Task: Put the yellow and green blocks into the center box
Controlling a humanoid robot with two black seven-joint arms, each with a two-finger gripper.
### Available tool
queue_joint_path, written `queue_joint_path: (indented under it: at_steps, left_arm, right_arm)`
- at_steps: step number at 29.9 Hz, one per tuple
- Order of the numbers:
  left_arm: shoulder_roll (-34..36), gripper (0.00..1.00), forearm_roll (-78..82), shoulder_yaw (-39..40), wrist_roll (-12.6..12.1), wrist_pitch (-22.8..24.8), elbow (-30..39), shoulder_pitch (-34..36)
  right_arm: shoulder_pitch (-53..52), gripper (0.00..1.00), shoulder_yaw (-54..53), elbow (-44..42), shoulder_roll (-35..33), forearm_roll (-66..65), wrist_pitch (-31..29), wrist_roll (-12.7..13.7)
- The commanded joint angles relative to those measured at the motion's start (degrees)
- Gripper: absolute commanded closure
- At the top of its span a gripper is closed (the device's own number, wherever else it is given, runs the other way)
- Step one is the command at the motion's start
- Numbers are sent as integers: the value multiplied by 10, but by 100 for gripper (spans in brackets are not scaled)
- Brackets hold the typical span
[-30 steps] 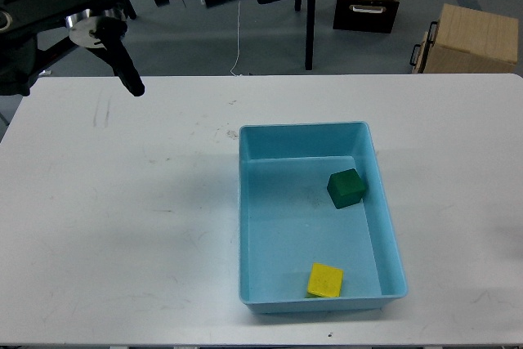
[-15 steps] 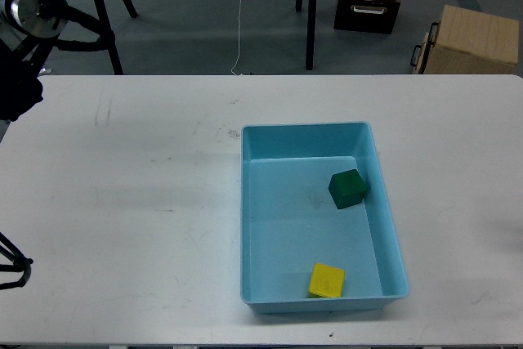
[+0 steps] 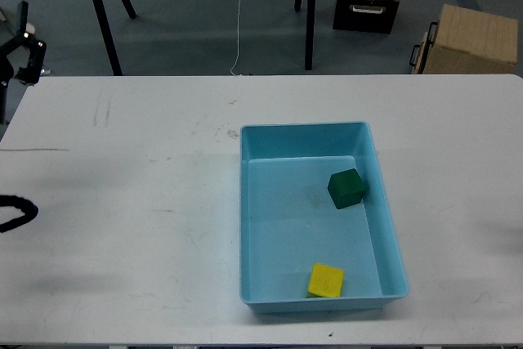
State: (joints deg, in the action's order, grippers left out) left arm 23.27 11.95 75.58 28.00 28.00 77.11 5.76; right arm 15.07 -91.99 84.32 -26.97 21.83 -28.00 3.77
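Light blue box (image 3: 384, 226) on white table (image 3: 122, 202). Green block (image 3: 346, 188) inside, near right wall. Yellow block (image 3: 326, 280) inside, against near wall. Blocks well apart. Neither pincer visible; state not observable.

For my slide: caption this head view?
Green block and yellow block both inside blue box on white table.

White table with one blue box on it.

A white table (image 3: 122, 202) fills most of the view, its surface marked with faint scuffs and smudges. A light blue rectangular box (image 3: 384, 226) sits directly on it, right of centre, its long sides running toward the near edge. A thin dark loop (image 3: 15, 212) shows at the table's left edge.
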Motion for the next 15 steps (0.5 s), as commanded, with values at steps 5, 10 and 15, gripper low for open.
queue_joint_path:
  at_steps: [5,10,15]
  left_arm:
    - [-46,0,-92,30,0,0,130,-237]
    - [-47,0,-105,12,0,0,123,-283]
    - [-47,0,-119,-6,0,0,124,-330]
  right_arm:
    - [97,0,-13,80,24,3,0,-13]
    - [124,0,-16,82,44,2,0,-14]
    - [140,0,-13,91,55,3,0,-14]
